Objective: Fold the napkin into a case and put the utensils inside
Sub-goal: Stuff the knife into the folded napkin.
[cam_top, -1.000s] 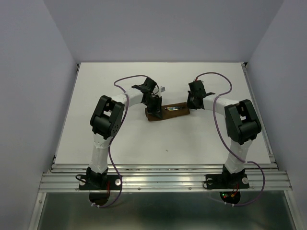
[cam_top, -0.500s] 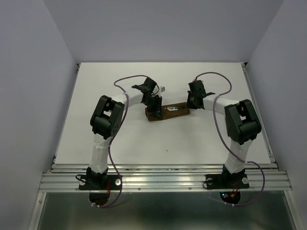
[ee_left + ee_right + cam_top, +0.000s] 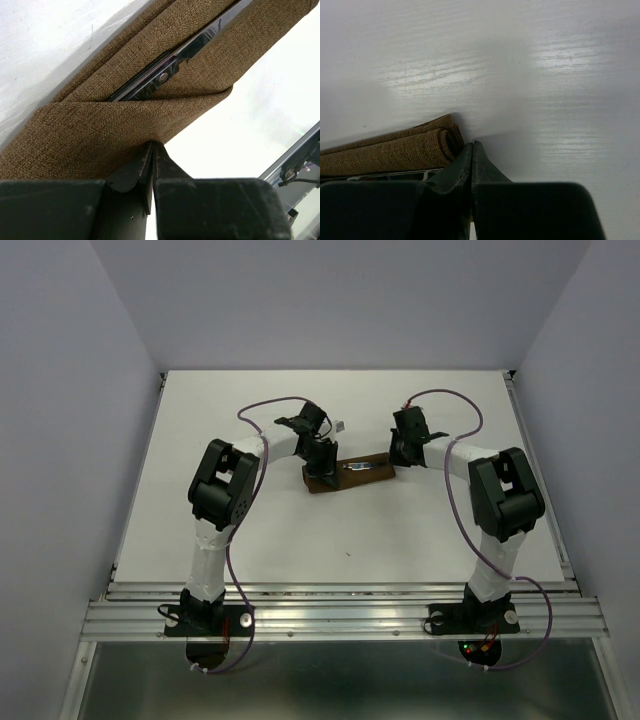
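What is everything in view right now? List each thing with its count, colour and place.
table: one, white, under everything
napkin: one, brown, folded long, middle of the table
utensil: at least one visible, silver with a dark handle, in the napkin's fold
rail: one, silver metal, near edge
cables: two, purple, one along each arm
arms: two, black and white, bolted to the rail
left gripper: one, black, shut on the napkin's left end
right gripper: one, black, shut, beside the napkin's right end
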You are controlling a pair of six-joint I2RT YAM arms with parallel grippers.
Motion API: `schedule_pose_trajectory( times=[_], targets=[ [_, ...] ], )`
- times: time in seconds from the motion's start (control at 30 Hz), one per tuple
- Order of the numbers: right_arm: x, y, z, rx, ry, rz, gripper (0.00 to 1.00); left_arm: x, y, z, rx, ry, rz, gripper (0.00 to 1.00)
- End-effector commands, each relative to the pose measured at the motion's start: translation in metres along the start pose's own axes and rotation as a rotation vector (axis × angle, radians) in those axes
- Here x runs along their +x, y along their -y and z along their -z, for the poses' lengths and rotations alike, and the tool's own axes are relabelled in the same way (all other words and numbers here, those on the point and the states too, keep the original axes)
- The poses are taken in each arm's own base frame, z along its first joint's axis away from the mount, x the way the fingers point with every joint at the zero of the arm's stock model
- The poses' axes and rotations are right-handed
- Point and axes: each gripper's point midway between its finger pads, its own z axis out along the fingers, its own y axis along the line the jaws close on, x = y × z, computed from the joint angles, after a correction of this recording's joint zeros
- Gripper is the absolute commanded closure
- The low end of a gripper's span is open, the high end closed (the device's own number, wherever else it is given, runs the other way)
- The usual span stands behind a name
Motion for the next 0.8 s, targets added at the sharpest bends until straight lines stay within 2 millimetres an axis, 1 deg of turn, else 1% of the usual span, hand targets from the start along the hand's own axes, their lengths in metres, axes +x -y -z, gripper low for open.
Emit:
schedule_pose_trajectory(
  times=[0.0,0.07,0.2,0.57,0.77],
  targets=[
    [-0.039,-0.019,0.010,-0.071,0.105,-0.012,0.99,0.026,-0.019,-0.008,-0.050,-0.084,0.014,0.87],
    [-0.039,-0.019,0.009,-0.072,0.104,-0.012,0.99,0.027,-0.019,-0.009,-0.051,-0.086,0.015,0.87],
    [-0.046,-0.022,0.010,-0.077,0.122,-0.007,0.99,0.028,-0.019,-0.009,-0.050,-0.089,0.013,0.87],
    [-0.055,-0.029,0.004,-0.096,0.129,-0.001,0.99,0.029,-0.018,-0.010,-0.044,-0.092,0.011,0.87],
    [-0.053,-0.032,0.000,-0.104,0.117,0.000,0.99,0.030,-0.019,-0.010,-0.045,-0.095,0.011,0.87]
  ],
)
